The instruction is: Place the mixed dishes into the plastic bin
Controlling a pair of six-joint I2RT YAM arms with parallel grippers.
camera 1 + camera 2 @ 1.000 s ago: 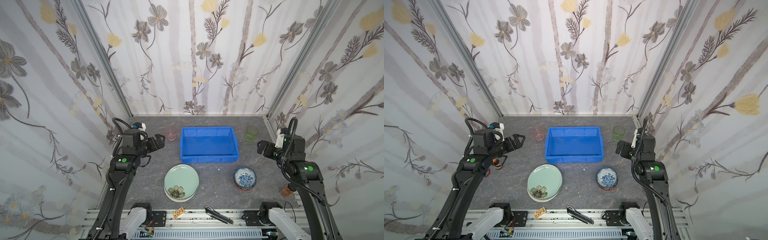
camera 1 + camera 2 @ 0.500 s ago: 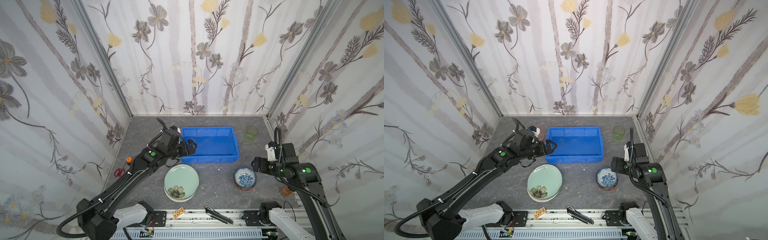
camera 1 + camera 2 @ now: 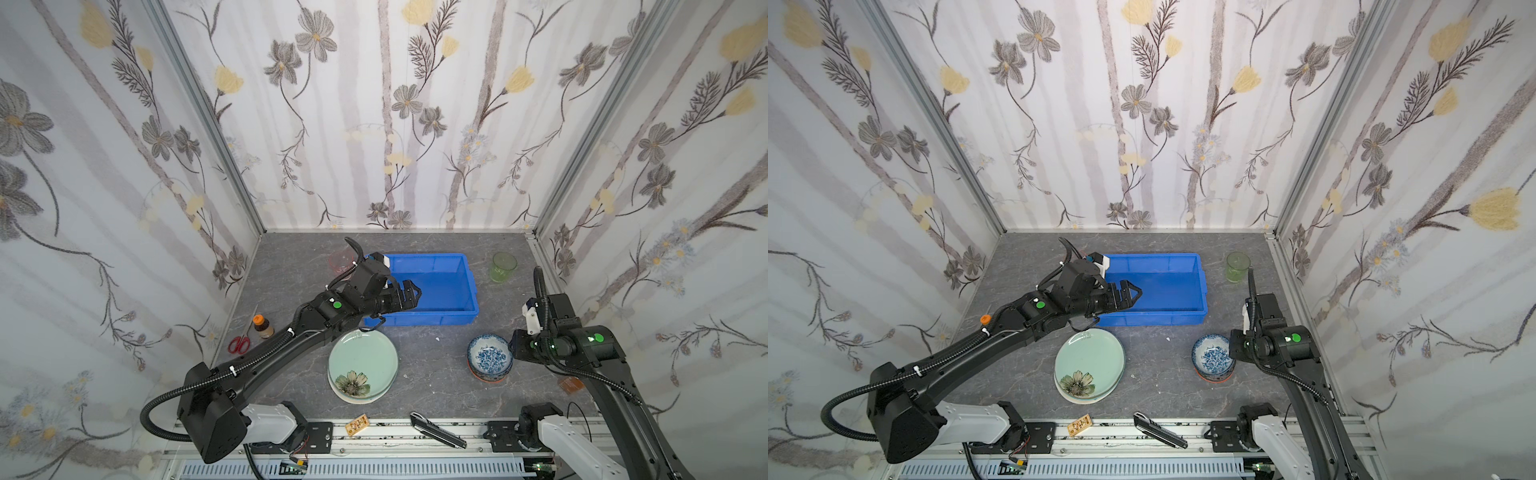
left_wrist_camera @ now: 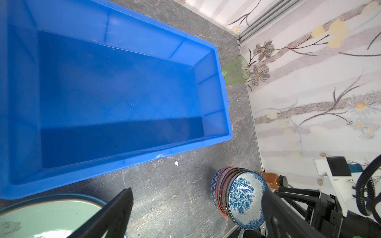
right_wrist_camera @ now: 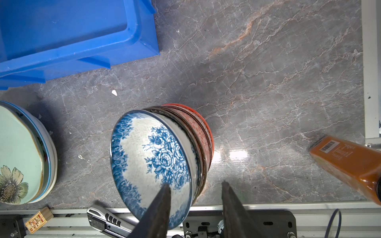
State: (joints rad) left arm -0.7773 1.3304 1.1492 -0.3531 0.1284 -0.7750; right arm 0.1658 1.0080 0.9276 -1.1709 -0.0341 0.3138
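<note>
The plastic bin [image 3: 428, 318] sits at the table's 12 o'clock and holds no dishes yet. The bowl stack [image 3: 489, 357] stands at the bin's 5 o'clock, the plates [image 3: 361, 365] at its 7 o'clock, the green tumbler [image 3: 503, 267] near 2 o'clock, and the pink tumbler [image 3: 340, 261] at 10 o'clock, half hidden behind the left arm. The right gripper [image 5: 195, 185] straddles the rim of the top blue-white bowl [image 5: 156, 156], one finger inside and one outside. The fingers are partly drawn in, but grey table shows between the outer one and the stack, so I cannot tell whether it has bitten. The left gripper [image 3: 411, 294] hangs with fingers wide apart over the bin's 9 o'clock end, holding nothing. The likeliest trouble is the pinch itself: a thin grip on one glazed wall could let the bowl swing or slip. The nested bowls beneath, down to the orange bowl [image 5: 206, 127], might lift with it, then drop and chip. The left arm also lies across the approach to the bin, so a carry inward risks a knock.
</note>
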